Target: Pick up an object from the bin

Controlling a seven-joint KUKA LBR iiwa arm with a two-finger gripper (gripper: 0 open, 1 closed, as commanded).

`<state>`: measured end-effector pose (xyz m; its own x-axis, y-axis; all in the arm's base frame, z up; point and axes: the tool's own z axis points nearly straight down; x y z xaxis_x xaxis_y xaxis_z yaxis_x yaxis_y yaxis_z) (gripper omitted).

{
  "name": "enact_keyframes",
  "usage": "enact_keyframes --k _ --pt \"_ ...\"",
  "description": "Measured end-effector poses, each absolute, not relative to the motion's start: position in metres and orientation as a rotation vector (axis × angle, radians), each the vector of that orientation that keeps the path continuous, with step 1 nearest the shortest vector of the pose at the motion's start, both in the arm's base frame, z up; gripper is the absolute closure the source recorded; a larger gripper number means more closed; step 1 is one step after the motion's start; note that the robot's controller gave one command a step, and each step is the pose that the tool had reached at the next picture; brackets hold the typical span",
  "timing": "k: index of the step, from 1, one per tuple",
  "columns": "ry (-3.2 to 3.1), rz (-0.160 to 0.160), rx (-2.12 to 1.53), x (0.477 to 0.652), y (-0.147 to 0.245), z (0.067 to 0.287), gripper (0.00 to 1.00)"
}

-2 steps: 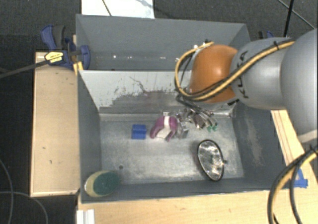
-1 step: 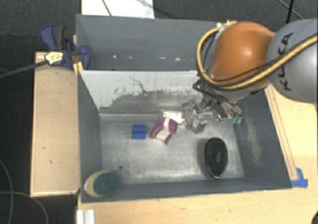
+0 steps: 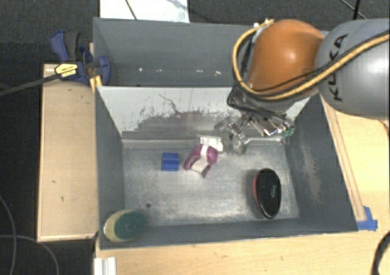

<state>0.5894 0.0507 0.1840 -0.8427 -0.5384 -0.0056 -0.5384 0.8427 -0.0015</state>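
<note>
My gripper (image 3: 234,138) hangs over the back middle of the bin, just right of a small purple and white thing (image 3: 203,156) that lies on the floor. Nothing shows between the fingertips. A small blue block (image 3: 170,161) lies further left of the purple thing. A black oval thing with a red stripe (image 3: 267,192) rests on the floor at the front right, below my gripper.
A round green-topped thing with a pale rim (image 3: 125,225) sits in the front left corner of the bin. The arm with its orange cover and cables comes in from the right, above the bin's back right part.
</note>
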Motion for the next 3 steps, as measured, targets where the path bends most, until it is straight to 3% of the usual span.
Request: enact_keyframes --k 1,2,3 --pt "3.011 0.001 -0.876 0.589 0.051 0.185 0.00" --pt "2.822 0.002 -1.393 0.519 -0.026 0.115 0.00" --pt "2.438 -0.004 -1.978 0.548 -0.072 0.070 0.00"
